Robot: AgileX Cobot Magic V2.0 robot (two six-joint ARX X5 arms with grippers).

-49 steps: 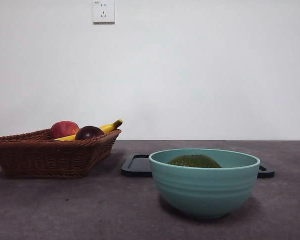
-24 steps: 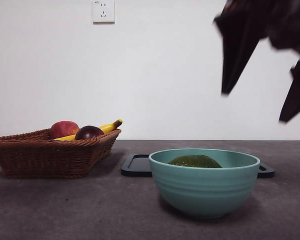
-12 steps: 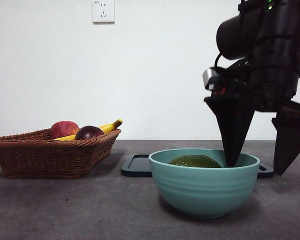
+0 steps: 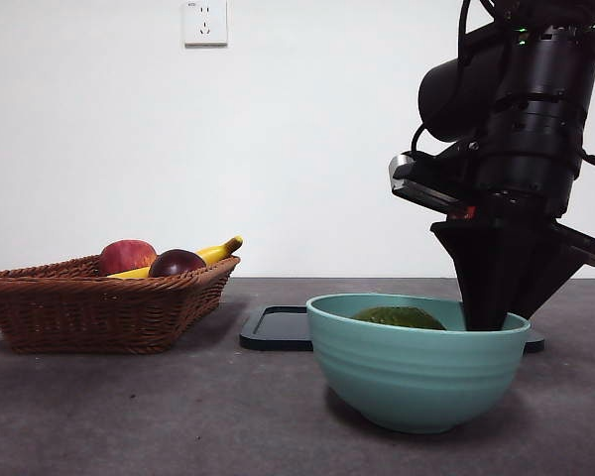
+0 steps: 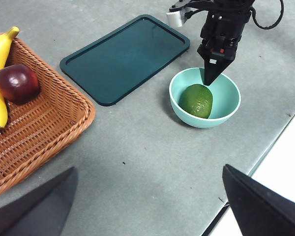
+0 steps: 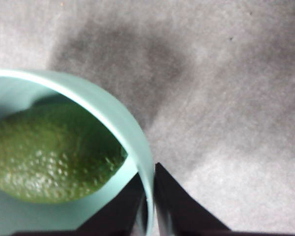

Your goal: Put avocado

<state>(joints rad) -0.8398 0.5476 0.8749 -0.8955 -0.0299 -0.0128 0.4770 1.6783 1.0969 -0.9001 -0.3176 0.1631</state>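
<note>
Wall [image 4: 307, 149]: plain white, matte, evenly lit, fills the whole upper front view. Socket [image 4: 205, 22] at 11 o'clock near the top edge: white plate, mounted flush.

Worktop [image 4: 129, 416]: dark grey, mottled, faintly speckled; meets the wall in a straight level line. Soft shadows fall on it.

From the left wrist view the worktop's [image 5: 137, 147] edge runs diagonally at 4 o'clock; a pale, bright floor [image 5: 280, 162] shows beyond it.

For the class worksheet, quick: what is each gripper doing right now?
Left gripper: open, holding nothing, waiting high above the table.
Right gripper: shut on the rim of the teal bowl; the avocado lies inside.
</note>
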